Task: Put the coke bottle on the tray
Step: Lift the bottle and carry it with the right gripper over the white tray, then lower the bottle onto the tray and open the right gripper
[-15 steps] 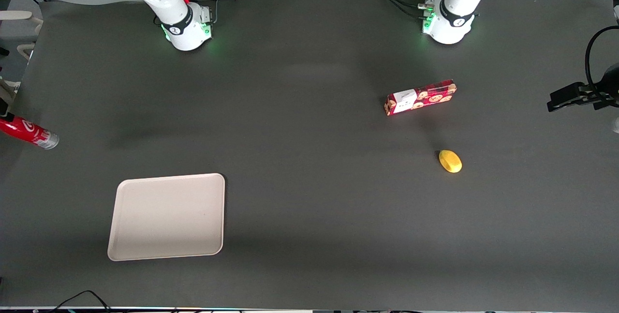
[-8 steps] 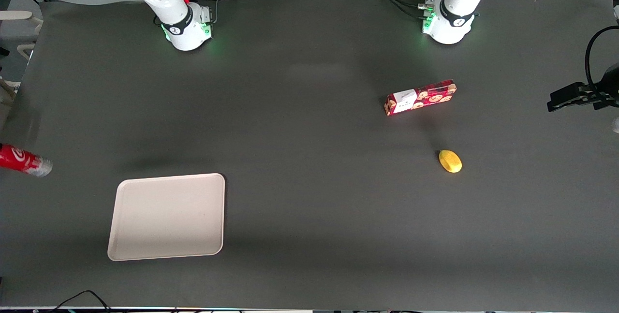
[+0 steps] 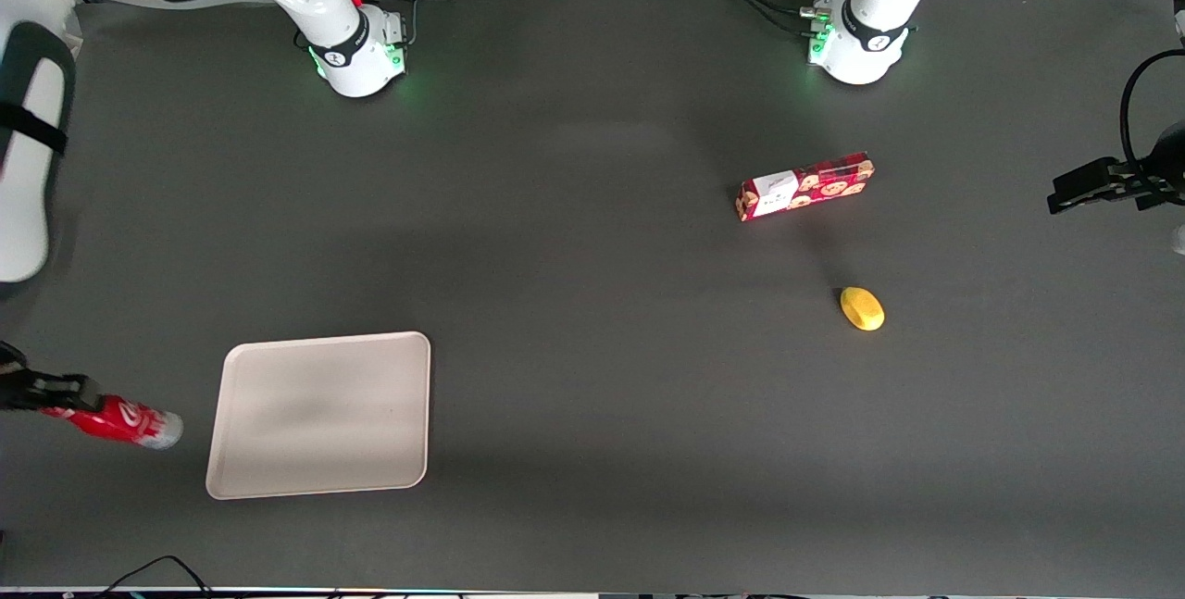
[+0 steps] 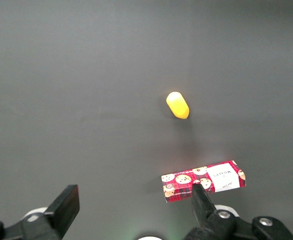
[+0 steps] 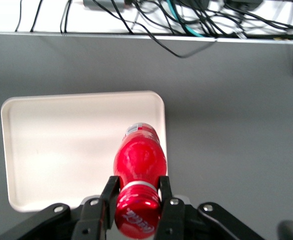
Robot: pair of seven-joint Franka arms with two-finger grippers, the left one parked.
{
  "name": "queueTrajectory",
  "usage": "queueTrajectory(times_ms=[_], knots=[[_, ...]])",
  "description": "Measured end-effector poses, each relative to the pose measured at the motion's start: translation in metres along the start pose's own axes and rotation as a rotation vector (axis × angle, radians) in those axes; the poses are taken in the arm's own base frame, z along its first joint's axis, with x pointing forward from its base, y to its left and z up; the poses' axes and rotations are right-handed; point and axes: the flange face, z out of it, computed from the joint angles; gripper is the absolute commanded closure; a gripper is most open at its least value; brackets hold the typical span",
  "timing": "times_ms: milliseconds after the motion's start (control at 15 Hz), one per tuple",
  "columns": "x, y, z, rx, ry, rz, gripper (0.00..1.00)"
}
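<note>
A: Where's the bottle (image 3: pixel 120 420)?

B: In the air, off the tray (image 3: pixel 319 415), just beside its edge at the working arm's end of the worktop (image 3: pixel 592 303). The gripper (image 5: pixel 135 194) has its jaws pinching the red cap.

A: Why the cap?

B: My guess: it's the slimmest part, and the cap's shoulder stops a smooth, glossy bottle slipping through. The silvery base hangs free, pointing toward the tray.

A: And the tray itself?

B: Flat, matte cream, rounded corners, low rim, nothing on it. The bottle only has to clear that rim.

A: Anything nearby?

B: A red cookie box (image 3: pixel 804 186) and a yellow lump (image 3: pixel 862 308), well apart, toward the parked arm.
</note>
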Motion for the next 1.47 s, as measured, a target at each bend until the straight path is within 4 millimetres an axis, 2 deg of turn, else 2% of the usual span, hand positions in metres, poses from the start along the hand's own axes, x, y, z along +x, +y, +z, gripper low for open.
queueTrajectory(times_ms=[200, 333, 467, 600, 733, 800, 867, 933, 1000, 1133, 1200, 1267, 1333, 1467], knots=[[0.014, -0.009, 0.065, 0.01, -0.01, -0.005, 1.0], [0.017, -0.01, 0.11, 0.014, -0.042, -0.007, 1.0], [0.016, -0.013, 0.144, 0.018, -0.075, -0.01, 1.0], [0.015, -0.014, 0.158, 0.02, -0.092, -0.011, 1.0], [0.015, -0.014, 0.162, 0.02, -0.096, -0.011, 1.0], [0.015, -0.014, 0.162, 0.02, -0.096, -0.011, 0.92], [0.015, -0.014, 0.162, 0.02, -0.095, -0.011, 0.72], [0.015, -0.014, 0.162, 0.02, -0.094, -0.01, 0.58], [0.015, -0.014, 0.162, 0.02, -0.095, -0.01, 0.5], [0.015, -0.013, 0.165, 0.02, -0.1, -0.01, 0.47], [0.014, -0.013, 0.167, 0.02, -0.103, -0.01, 0.37], [0.014, -0.013, 0.169, 0.018, -0.105, -0.011, 0.08], [0.014, -0.013, 0.17, 0.015, -0.106, -0.012, 0.0], [0.014, -0.013, 0.17, 0.009, -0.107, -0.014, 0.0]])
